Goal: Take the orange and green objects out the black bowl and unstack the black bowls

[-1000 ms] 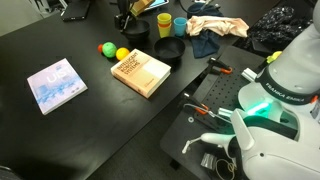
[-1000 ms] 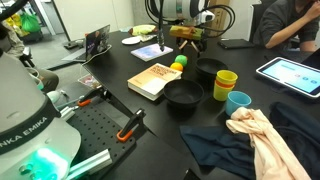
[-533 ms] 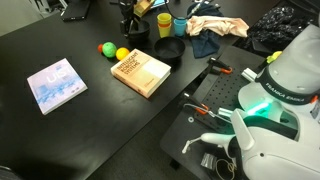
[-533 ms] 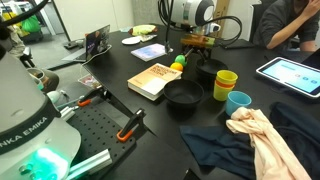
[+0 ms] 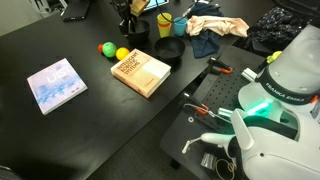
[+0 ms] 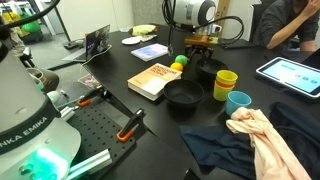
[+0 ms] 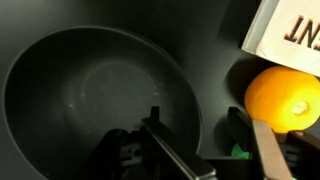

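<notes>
Now, with gripper [image 7: 205, 128] spread, apparently astride the right rim of the empty black bowl [image 7: 90, 90], lower squarely and pinch rim only, clear of the orange ball [image 7: 283, 97] at frame right.

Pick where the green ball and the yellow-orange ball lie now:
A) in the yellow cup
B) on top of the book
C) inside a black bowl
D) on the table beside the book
D: in an exterior view the green ball and the yellow-orange ball lie on the table beside the book, outside the black bowl.
</notes>
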Robot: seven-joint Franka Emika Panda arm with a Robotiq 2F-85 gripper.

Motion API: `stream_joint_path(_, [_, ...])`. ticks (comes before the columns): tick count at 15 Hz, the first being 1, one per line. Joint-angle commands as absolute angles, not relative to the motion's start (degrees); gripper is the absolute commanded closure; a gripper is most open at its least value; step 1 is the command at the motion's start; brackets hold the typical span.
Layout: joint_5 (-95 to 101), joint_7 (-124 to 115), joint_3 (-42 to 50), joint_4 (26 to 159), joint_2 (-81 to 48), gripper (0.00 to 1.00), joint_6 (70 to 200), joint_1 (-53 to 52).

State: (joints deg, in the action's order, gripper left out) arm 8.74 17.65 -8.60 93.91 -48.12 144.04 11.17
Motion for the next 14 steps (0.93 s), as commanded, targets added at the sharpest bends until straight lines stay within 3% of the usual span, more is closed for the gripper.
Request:
stream_joint_path(1, [6.96,19.92,-7.08,90.17,-49.71,0.58,141.69,9.65])
stream_joint_path(7, [6.63,20.8,-7.18,89.22,-49.35,1.0,139.08,9.46])
stream_joint_path(14, [4.73,20.39,-7.4,87.39,-47.05,0.98,132.43,8.77])
